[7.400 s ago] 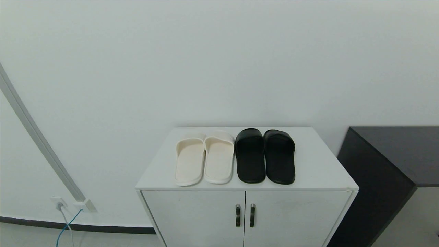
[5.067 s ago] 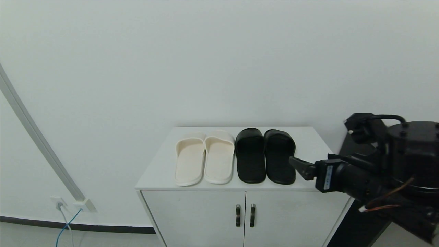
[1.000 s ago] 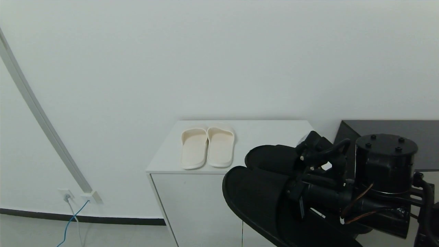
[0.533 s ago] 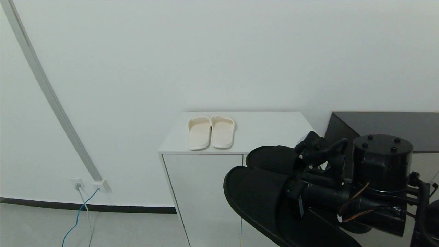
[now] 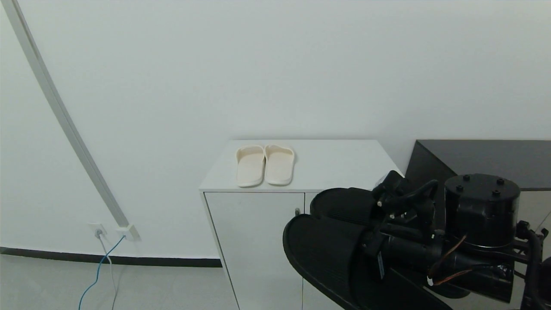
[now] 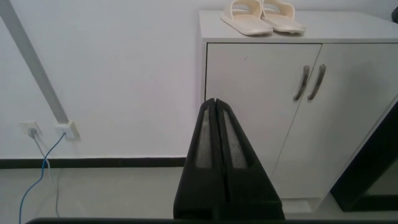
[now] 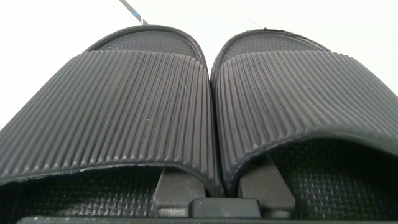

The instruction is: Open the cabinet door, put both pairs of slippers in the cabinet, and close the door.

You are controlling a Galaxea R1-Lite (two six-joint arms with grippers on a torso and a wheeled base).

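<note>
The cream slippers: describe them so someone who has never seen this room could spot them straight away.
Find the white two-door cabinet against the pale wall. The cream slippers lie side by side on its top, toward its left end. They are the light pair; the black slippers are held up in front of the cabinet.

The black slippers (image 7: 143,106) look like moulded rubbery foam, matt all over. Their straps are finely ribbed and the footbeds carry a tiny raised grid. The cream slippers (image 5: 264,164) on top of the cabinet (image 5: 254,232) look like the same soft foam, smooth and matt. The cabinet is white board with a smooth, faintly sheeny coat, and its door handles (image 6: 309,82) look like dull grey metal. The left gripper (image 6: 215,103) is matt black plastic with grainy grey pads (image 6: 232,146). Beside the cabinet, the dark counter (image 5: 482,157) has a smooth matt top.
</note>
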